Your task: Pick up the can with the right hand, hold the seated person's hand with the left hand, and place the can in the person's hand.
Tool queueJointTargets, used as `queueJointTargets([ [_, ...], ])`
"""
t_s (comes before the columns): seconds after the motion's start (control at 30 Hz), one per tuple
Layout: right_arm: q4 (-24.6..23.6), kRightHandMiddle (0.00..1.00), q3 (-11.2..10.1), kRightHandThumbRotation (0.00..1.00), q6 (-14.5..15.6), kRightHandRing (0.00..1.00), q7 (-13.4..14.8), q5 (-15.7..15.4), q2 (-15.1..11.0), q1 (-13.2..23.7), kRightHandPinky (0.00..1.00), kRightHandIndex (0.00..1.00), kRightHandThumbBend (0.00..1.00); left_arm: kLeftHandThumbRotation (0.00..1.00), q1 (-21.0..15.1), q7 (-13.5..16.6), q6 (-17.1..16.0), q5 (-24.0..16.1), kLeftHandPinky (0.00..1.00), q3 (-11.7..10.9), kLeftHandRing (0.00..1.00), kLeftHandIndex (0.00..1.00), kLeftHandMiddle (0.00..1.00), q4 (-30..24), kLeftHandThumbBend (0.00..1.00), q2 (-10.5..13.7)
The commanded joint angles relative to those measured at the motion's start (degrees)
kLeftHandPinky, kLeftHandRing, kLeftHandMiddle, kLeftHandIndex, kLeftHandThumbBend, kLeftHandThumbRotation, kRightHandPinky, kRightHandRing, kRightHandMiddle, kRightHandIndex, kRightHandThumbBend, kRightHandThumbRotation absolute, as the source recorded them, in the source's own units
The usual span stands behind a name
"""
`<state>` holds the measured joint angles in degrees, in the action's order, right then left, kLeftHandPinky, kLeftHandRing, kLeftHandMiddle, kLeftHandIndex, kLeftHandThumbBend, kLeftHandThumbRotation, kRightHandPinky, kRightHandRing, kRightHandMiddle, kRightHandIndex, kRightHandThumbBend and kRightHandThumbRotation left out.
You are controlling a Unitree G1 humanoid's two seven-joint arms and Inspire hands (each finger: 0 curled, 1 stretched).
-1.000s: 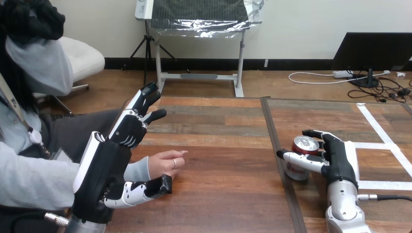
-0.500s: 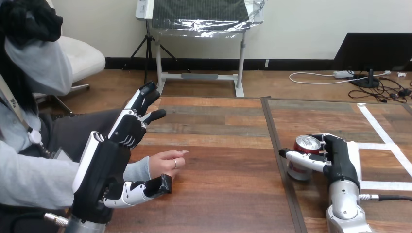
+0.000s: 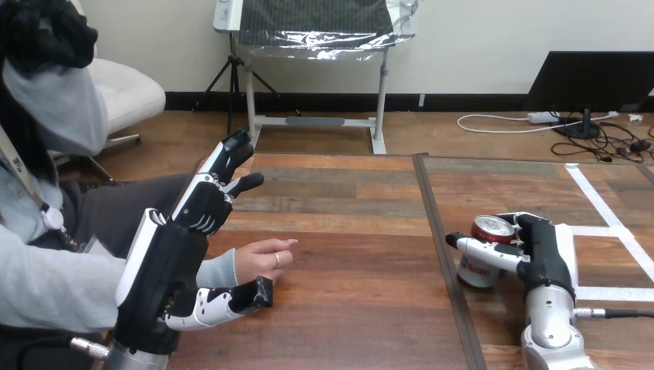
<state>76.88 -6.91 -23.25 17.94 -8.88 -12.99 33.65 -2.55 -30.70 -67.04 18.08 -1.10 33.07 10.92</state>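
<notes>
A red and silver can [image 3: 480,266] stands on the right part of the wooden table [image 3: 347,308]. My right hand [image 3: 544,258] is shut on it, thumb across its near side and fingers curled round its far side. The person's hand [image 3: 262,259] rests on the table at the left, fingers pointing right and holding nothing. My left hand [image 3: 176,266] is open and hangs high above the person's wrist. Its fingers [image 3: 220,177] point up and away, and its thumb [image 3: 231,301] reaches out to the right, high above the table, without closing on the wrist.
A dark seam [image 3: 441,247] runs front to back between the table's two halves, just left of the can. White tape lines [image 3: 605,208] mark the table's right part. The person sits at the left edge, forearm on the table.
My right hand has shifted slightly right and toward me with the can, and its fingers sit tighter round it. My left hand and the person's hand have stayed put.
</notes>
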Motion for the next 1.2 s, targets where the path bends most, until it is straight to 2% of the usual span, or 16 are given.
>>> queueJointTargets([
  [0.0,-0.6,0.50,-1.6,0.00,-1.8,0.43,-1.7,1.7,0.0,4.0,0.37,0.51,0.87,0.59,-4.2,0.4,-0.5,0.0,0.86,-0.9,0.96,0.94,0.99,-0.8,1.00,0.4],
  [0.13,-0.7,0.49,-0.6,0.00,-1.7,0.43,-0.3,0.4,-0.2,4.2,0.37,0.51,0.87,0.60,-4.4,0.4,-0.5,0.0,0.85,-0.9,0.96,0.94,0.99,-0.6,1.00,0.4],
  [0.3,-0.9,0.49,-0.9,0.00,-3.8,0.42,-1.3,0.8,-0.1,4.2,0.37,0.50,0.86,0.60,-4.7,0.4,-0.2,-0.5,0.86,-1.1,0.96,0.94,0.99,-0.3,1.00,0.7],
  [0.57,-1.1,0.49,-0.4,0.00,-3.4,0.42,-0.4,0.2,-0.1,4.9,0.37,0.50,0.85,0.60,-5.1,0.3,0.5,-0.8,0.86,-1.2,0.97,0.95,1.00,0.1,1.00,1.1],
  [0.67,-1.3,0.49,-0.3,0.00,-4.3,0.42,-0.4,0.1,-0.1,4.9,0.37,0.50,0.85,0.62,-5.3,2.0,-0.3,-3.6,0.86,-2.3,0.97,0.95,1.00,0.6,1.00,1.0],
  [0.8,-1.3,0.48,-0.1,0.00,-4.4,0.42,0.4,-0.3,-0.1,5.2,0.37,0.50,0.86,0.63,-5.8,2.7,-0.6,-4.3,0.85,-2.6,0.97,0.95,1.00,1.4,1.00,0.9],
  [0.93,-1.6,0.48,-0.5,0.00,-5.1,0.42,-0.3,0.1,0.0,5.5,0.37,0.50,0.85,0.62,-5.9,3.9,-0.6,-6.8,0.85,-3.4,0.96,0.96,1.00,1.9,1.00,1.4],
  [0.97,-1.6,0.48,-0.5,0.00,-5.1,0.42,-0.1,0.1,0.0,5.7,0.36,0.50,0.85,0.60,-5.8,3.9,-0.2,-6.6,0.85,-3.3,0.97,0.96,1.00,1.8,1.00,1.4],
  [1.07,-1.9,0.47,-0.5,0.00,-5.4,0.41,0.2,0.2,0.2,6.0,0.36,0.49,0.86,0.56,-5.5,7.2,0.6,-10.9,0.85,-4.9,0.96,0.95,0.99,1.5,1.00,1.3],
  [1.17,-2.0,0.47,-0.4,0.00,-5.4,0.41,0.3,0.1,0.1,6.2,0.36,0.49,0.85,0.53,-5.3,8.1,1.1,-11.8,0.85,-4.9,0.95,0.95,0.99,1.3,1.00,1.5],
])
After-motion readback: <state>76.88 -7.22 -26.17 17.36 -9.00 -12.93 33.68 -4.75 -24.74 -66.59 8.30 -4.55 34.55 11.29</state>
